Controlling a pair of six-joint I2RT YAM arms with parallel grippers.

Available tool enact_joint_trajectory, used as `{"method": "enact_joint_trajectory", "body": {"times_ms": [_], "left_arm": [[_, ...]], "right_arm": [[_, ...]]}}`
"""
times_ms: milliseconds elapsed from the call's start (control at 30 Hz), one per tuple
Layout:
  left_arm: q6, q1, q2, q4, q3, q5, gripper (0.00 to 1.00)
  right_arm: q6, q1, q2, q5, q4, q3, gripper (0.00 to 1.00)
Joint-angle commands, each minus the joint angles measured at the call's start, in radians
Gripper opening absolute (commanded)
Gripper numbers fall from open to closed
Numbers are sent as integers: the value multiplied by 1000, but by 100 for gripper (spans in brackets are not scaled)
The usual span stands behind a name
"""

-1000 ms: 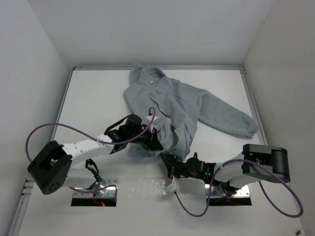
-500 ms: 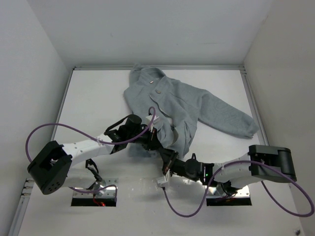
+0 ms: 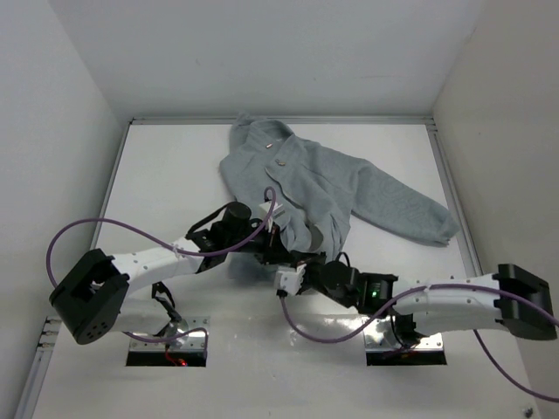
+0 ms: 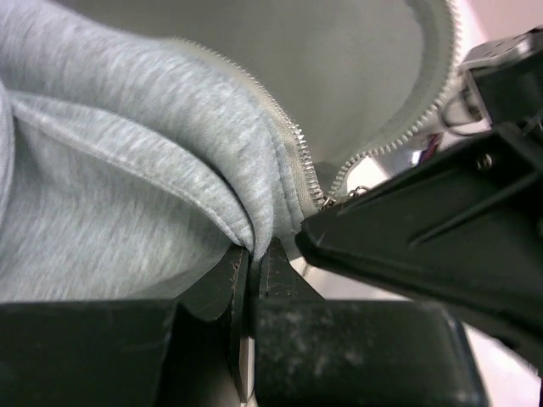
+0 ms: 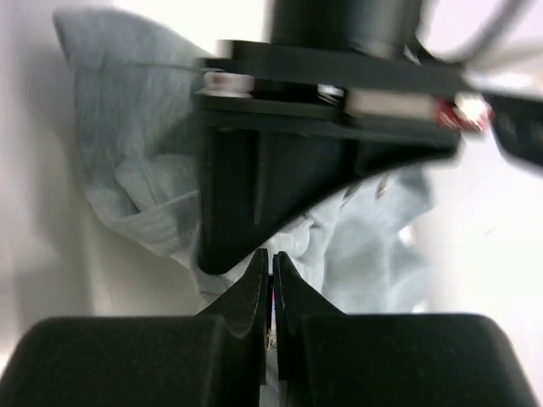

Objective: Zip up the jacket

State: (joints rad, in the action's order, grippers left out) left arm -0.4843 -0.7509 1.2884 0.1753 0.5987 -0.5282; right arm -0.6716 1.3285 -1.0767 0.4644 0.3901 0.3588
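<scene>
**Position.** The light grey soft fleece jacket (image 3: 349,188) is lying rumpled on the white surface (image 3: 175,175). It is spreading from the centre toward the far edge, with one sleeve trailing to the right. Its front is standing open, and the two rows of pale metal zipper teeth (image 4: 293,144) are converging near the hem.

**Grippers.** The left gripper (image 4: 253,254) is clenching a fold of hem fabric just beside the zipper base. The right gripper (image 5: 270,259) is fully clenched, with its tip at that same base. Its own view is blurred, so whether it is pinching the slider cannot be told.

**Handling.** The fleece is likely behaving as a light, limp, stretchy material that bunches rather than slides. Hold the hem close to the zipper base to keep the track taut. The slider is probably the only rigid grasp point.

**Obstructions.** The two grippers are crowding each other at the hem. Loose folds are lying beside the teeth and may be catching. Purple cables (image 3: 113,225) are looping near the arms.
</scene>
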Motion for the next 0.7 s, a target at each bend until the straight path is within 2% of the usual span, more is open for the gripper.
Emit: {"method": "enact_joint_trajectory", "body": {"times_ms": [0, 133, 167, 300, 467, 667], "left_arm": [[-2, 4, 11, -7, -5, 4, 0], [-20, -5, 20, 33, -5, -18, 0], [-20, -5, 20, 33, -5, -18, 0], [-20, -37, 29, 21, -5, -18, 0], [-20, -38, -10, 10, -27, -9, 0], [7, -47, -61, 0, -59, 4, 0]], "right_arm": [[288, -51, 96, -40, -244, 83, 1], [490, -155, 138, -139, -325, 98, 1], [539, -213, 142, -150, -332, 115, 1], [709, -331, 155, -318, -326, 112, 1], [797, -445, 141, -371, -327, 123, 1], [814, -495, 132, -389, -327, 131, 1]]}}
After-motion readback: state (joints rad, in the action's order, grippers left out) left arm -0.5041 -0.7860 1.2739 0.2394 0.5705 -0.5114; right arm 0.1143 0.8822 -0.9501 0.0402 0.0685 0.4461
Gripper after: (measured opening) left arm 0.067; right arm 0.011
